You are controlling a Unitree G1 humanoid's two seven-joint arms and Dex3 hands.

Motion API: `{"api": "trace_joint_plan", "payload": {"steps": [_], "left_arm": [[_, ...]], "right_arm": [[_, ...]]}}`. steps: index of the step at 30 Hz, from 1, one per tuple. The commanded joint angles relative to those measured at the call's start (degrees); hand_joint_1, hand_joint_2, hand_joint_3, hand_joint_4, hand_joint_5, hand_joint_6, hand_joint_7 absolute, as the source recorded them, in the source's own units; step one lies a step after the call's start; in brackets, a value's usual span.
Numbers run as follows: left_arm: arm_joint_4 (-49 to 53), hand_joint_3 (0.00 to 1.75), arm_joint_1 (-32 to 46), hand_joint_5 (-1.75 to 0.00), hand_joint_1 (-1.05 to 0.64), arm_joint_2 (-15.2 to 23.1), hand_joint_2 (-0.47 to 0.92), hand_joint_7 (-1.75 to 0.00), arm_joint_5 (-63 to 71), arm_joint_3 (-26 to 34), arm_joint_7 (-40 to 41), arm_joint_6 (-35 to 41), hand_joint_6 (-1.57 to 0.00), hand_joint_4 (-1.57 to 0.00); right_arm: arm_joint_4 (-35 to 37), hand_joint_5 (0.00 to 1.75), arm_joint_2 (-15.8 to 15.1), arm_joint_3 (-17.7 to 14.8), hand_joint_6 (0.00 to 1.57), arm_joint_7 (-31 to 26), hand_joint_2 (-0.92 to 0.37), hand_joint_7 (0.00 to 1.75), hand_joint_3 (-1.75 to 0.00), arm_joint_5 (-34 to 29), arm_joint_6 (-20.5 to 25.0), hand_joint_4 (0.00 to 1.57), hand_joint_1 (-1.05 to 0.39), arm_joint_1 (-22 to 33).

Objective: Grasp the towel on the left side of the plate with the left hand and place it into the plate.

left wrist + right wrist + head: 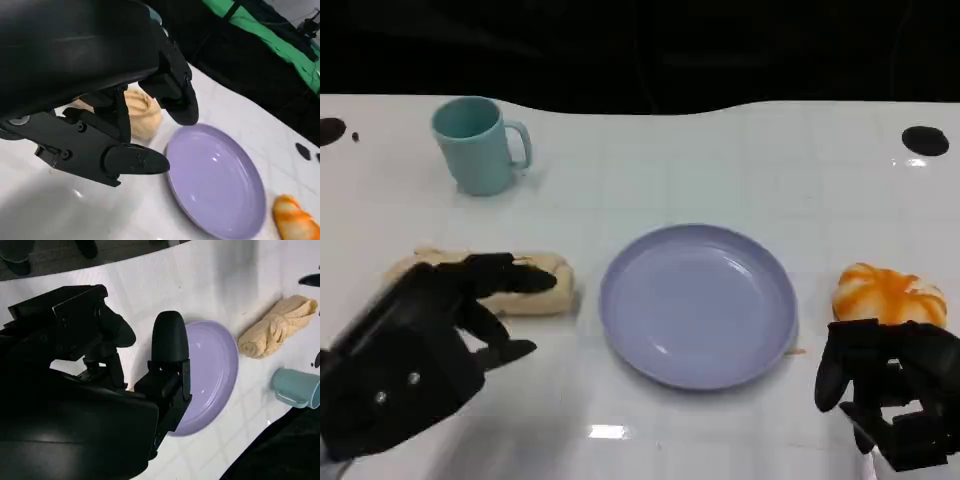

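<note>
A rolled beige towel lies on the white table left of the lavender plate, which has nothing in it. My left hand hovers over the towel's left half with its fingers spread above the roll, gripping nothing. In the left wrist view the towel shows behind the spread fingers, next to the plate. My right hand hovers by the table's front edge, right of the plate, holding nothing. The right wrist view looks past that hand to the plate and the towel.
A teal mug stands at the back left, behind the towel; it also appears in the right wrist view. An orange-and-white bun-like object sits right of the plate, just beyond my right hand, also visible in the left wrist view.
</note>
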Motion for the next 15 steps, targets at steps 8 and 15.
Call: {"api": "trace_joint_plan", "payload": {"steps": [8,15], "left_arm": [[6.74,0.06,-10.34,-0.17,-0.62,5.61,0.92,0.0,26.04,-9.68,1.07,1.86,-0.41,-0.43],[14.6,0.02,-16.37,-0.11,-0.61,3.65,0.9,0.0,33.02,-14.65,-0.22,4.45,-0.35,-0.42]], "right_arm": [[-1.07,1.72,-0.29,-0.39,0.62,-0.34,-0.72,1.49,-0.92,0.19,0.49,0.62,0.12,-0.01],[-1.28,1.72,-0.46,-0.32,0.61,-0.25,-0.71,1.48,-0.92,0.1,0.47,0.62,0.11,0.01]]}}
